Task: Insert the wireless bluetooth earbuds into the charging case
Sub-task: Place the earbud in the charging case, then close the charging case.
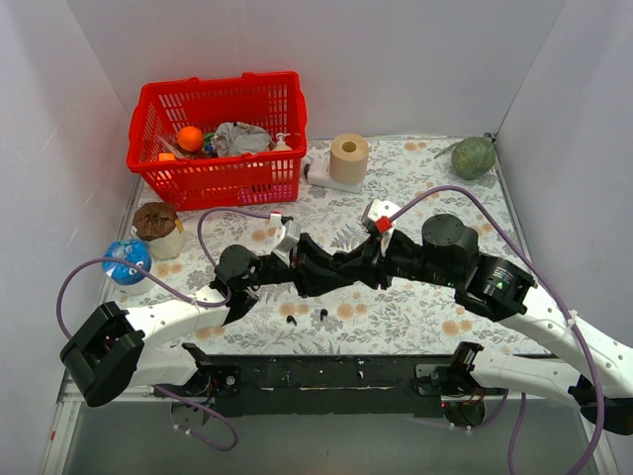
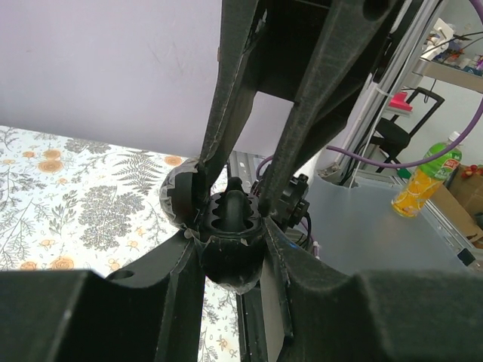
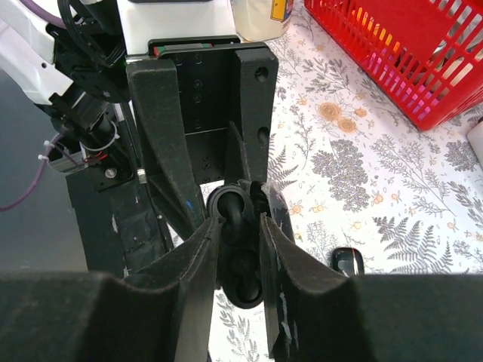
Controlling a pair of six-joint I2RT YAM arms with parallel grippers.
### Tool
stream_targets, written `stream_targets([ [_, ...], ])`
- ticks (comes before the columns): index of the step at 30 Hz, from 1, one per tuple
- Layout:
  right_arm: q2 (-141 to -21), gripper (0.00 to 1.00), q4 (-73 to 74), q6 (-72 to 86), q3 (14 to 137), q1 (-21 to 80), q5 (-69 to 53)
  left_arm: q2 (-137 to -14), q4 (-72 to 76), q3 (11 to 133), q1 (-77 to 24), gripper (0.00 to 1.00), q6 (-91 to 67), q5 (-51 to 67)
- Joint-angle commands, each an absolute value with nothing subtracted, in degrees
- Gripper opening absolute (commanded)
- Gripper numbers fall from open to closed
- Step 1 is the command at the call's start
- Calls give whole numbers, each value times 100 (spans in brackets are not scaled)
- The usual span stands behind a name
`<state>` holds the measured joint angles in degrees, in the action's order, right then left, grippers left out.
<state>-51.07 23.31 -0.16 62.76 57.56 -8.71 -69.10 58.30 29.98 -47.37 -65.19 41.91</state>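
My two grippers meet over the middle of the floral mat, both pinching one small black charging case (image 2: 230,253). The left gripper (image 1: 302,265) clamps the case's rounded body in the left wrist view (image 2: 230,249), with the lid (image 2: 179,197) hinged open to the left. The right gripper (image 1: 344,261) squeezes the same case (image 3: 241,260) from the opposite side in its own view (image 3: 240,249). The case's wells are empty. Two loose earbuds (image 1: 290,320) (image 1: 323,316) lie on the mat below the grippers.
A small glossy black object (image 3: 347,261) lies on the mat beside the right fingers. A red basket (image 1: 148,158) of items stands at the back left, with a paper roll (image 1: 348,156), a green ball (image 1: 473,156), a brown-topped cup (image 1: 158,226) and a blue object (image 1: 127,259) around the mat.
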Motion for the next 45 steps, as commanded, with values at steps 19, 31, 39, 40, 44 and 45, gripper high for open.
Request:
stream_targets([
  [19, -5133, 40, 2276, 598, 6742, 5792, 888, -6038, 5792, 2654, -4746, 0, -6275, 3946],
  [31, -5256, 40, 2145, 659, 6557, 5792, 273, -5845, 5651, 2654, -4746, 0, -6196, 3911],
  [39, -5256, 38, 2030, 563, 6478, 5792, -527, -5845, 5625, 2681, -4746, 0, -6179, 3876],
  [40, -5256, 38, 2039, 562, 6478, 5792, -562, -5845, 5608, 2689, -4746, 0, -6187, 3867],
  [44, -5212, 38, 2057, 580, 6434, 5792, -519, -5845, 5590, 2689, -4746, 0, -6170, 3850],
  [45, -5195, 38, 2048, 589, 6434, 5792, -466, -5845, 5590, 2698, -4746, 0, -6170, 3850],
])
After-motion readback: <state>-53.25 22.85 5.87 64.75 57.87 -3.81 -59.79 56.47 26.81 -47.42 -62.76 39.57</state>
